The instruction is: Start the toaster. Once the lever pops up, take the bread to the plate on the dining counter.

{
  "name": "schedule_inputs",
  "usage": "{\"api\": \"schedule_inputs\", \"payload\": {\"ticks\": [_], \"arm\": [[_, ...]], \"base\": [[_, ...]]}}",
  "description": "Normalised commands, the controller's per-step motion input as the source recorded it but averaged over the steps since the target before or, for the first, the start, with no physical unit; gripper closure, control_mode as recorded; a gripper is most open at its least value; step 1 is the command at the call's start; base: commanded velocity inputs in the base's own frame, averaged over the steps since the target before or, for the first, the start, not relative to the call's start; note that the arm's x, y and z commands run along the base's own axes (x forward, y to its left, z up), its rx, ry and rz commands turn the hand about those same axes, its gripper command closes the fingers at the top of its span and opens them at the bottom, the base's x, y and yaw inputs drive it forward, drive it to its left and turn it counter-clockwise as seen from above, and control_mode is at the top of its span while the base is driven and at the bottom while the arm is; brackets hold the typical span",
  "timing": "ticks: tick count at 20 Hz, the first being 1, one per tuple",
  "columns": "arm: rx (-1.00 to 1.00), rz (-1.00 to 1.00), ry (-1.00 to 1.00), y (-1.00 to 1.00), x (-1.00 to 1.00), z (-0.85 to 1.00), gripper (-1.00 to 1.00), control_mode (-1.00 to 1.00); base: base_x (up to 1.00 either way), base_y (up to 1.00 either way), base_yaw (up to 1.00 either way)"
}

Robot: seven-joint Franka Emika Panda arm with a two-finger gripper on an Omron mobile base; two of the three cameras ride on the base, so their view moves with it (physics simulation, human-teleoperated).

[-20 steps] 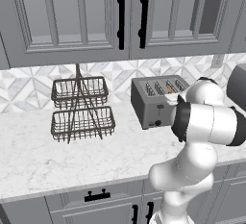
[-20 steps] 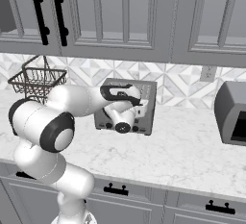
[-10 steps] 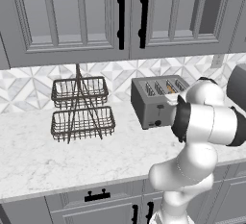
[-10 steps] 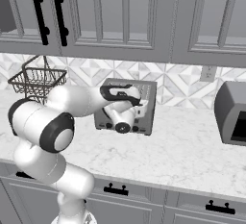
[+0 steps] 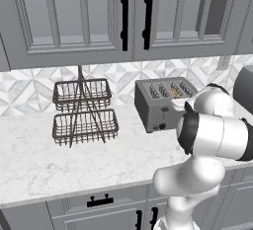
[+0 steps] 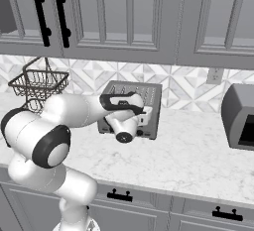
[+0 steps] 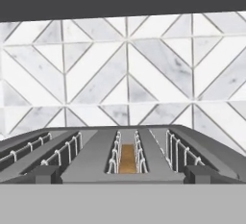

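Frankly, little has shifted over the last second: both base views nearly match the earlier ones, but our arm has moved slightly, the gripper a little lower, and the toaster [image 5: 160, 104] sits where it sat on the marble counter [image 5: 74, 160], to the right of the two-tier wire basket [image 5: 84, 110]. We take that shift as a small movement at the front of the toaster, with the starting step not yet done.

The bread [image 7: 127, 158] is down in one of the middle slots, its orange-brown top edge showing between the wire guides in the hand view, and as a small orange fleck on the toaster's top in the left base view. It sits low, so we judge the toast cycle is either not yet started or still running; we cannot make out the lever itself.

Our gripper [image 6: 130, 117] is close against the toaster's front, just above the small dark knobs, looking level across the slots toward the tiled wall. The jaws stand fully wide and hold nothing; whether a finger rests on the toaster's face we cannot tell.

A dark grey appliance [image 6: 239, 116] stands well apart to the right.
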Motion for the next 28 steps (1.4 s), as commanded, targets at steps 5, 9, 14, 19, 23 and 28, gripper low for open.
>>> {"api": "schedule_inputs", "payload": {"ticks": [5, 9, 14, 19, 23, 28], "arm": [[0.01, -0.01, 0.0, 0.0, 0.0, 0.0, -1.0, -1.0], [0.0, 0.0, 0.0, -0.01, 0.09, 0.0, -1.0, -1.0], [0.0, 0.0, 0.0, 0.0, 0.21, 0.0, -1.0, -1.0], [0.0, 0.0, 0.0, 0.0, 0.15, 0.0, -1.0, -1.0], [0.0, 0.0, 0.0, 0.0, 0.11, 0.0, -1.0, -1.0], [0.0, 0.0, 0.0, 0.0, 0.04, 0.0, -1.0, -1.0]], "base": [[0.0, 0.0, 0.0], [0.0, 0.0, 0.0], [0.0, 0.0, 0.0], [0.0, 0.0, 0.0], [0.0, 0.0, 0.0], [0.0, 0.0, 0.0]]}}
